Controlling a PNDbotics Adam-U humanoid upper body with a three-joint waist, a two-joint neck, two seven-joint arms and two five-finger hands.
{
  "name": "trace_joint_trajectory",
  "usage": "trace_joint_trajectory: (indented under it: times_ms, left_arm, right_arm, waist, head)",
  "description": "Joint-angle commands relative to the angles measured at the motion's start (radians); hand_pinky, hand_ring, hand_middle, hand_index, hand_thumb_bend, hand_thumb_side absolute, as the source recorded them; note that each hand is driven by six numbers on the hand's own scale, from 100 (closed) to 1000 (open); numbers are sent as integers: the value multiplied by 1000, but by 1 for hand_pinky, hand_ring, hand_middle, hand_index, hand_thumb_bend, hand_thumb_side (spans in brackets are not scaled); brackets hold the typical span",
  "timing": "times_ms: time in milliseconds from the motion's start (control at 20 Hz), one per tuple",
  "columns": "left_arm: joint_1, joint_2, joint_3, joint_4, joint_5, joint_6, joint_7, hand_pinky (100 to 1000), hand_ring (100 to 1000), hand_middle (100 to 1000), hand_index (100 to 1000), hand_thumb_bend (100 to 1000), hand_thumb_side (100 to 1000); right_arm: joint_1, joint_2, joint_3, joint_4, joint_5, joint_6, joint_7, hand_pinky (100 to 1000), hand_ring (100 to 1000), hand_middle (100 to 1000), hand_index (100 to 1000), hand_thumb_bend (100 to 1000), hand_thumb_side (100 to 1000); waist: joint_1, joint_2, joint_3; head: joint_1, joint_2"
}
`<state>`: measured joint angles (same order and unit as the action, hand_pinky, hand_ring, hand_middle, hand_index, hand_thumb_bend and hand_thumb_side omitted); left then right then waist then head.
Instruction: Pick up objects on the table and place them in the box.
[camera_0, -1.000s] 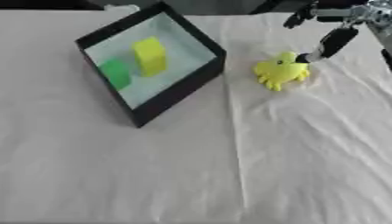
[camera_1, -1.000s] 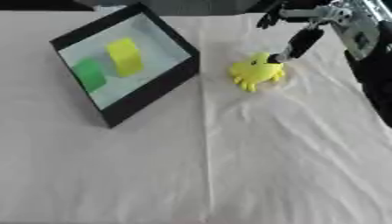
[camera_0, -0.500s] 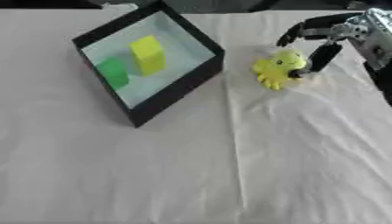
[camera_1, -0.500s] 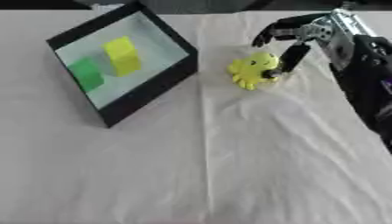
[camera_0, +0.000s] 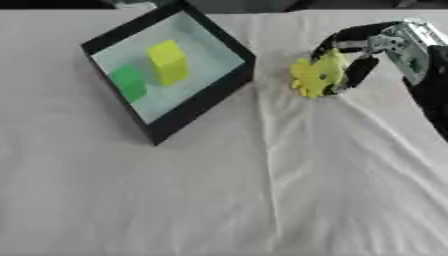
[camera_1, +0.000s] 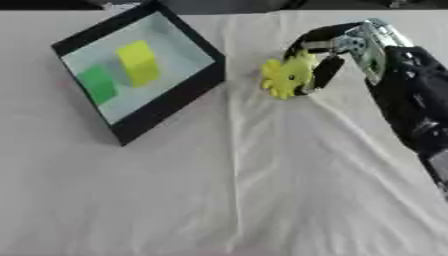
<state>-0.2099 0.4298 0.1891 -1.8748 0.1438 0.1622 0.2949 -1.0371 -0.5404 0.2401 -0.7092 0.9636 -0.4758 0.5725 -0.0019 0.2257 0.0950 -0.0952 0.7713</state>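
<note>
Right hand (camera_0: 372, 52) curled round the small yellow flower-shaped toy (camera_0: 317, 75), thumb under, fingers arched over the top. Toy just beside the black-walled box with the pale floor (camera_0: 203, 98), on the white cloth-covered table (camera_0: 262, 190). Best to lift straight up first, clear that near wall, then carry leftward over the open floor beside the yellow block (camera_0: 167, 62) and green block (camera_0: 129, 83). Wrist bent, forearm entering from the right edge. Left hand nowhere in view.

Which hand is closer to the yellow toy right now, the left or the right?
The right. The right hand is curled around the yellow toy, just right of the black box. The left hand shows in neither view, so only the right can be placed relative to the toy.
</note>
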Motion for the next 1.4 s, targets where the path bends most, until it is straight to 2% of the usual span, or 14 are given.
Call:
trace_joint_trajectory:
  times_ms: [50, 250, 700, 900, 1100, 1400]
  left_arm:
    - [-6, 14, 16, -11, 3, -3, -4, 828, 638, 714, 802, 115, 764]
    - [-5, 15, 16, -9, 2, -3, -6, 828, 639, 714, 802, 114, 767]
    - [-5, 21, 13, -7, 0, -3, -14, 828, 641, 715, 802, 114, 767]
    - [-4, 27, 15, -9, -1, -5, -12, 828, 641, 716, 802, 114, 765]
    - [-4, 29, 14, -9, -1, -5, -13, 828, 642, 716, 802, 113, 764]
    - [-1, 30, 15, -8, -1, -6, -13, 828, 643, 717, 802, 115, 764]
  right_arm:
    - [-7, -10, -6, 9, 20, -4, -19, 892, 817, 612, 753, 423, 254]
    - [2, -30, -4, -41, -42, 1, -30, 873, 769, 550, 686, 427, 277]
    - [23, -97, 3, -211, -248, 82, 51, 862, 742, 549, 683, 441, 253]
    - [23, -120, -21, -270, -322, 118, 79, 851, 705, 509, 640, 369, 242]
    - [-3, -122, -38, -326, -376, 156, 76, 845, 685, 479, 619, 337, 237]
    - [-76, -94, -51, -382, -403, 204, 59, 842, 686, 467, 615, 314, 219]
  waist:
    - [4, -9, 1]
    - [2, -10, -1]
    - [-4, -20, -6]
    - [-8, -27, -9]
    - [-10, -35, -9]
    - [-10, -41, -8]
  head:
    - [0, -1]
    - [2, -1]
    - [9, -1]
    - [12, -1]
    - [9, -1]
    - [6, -1]
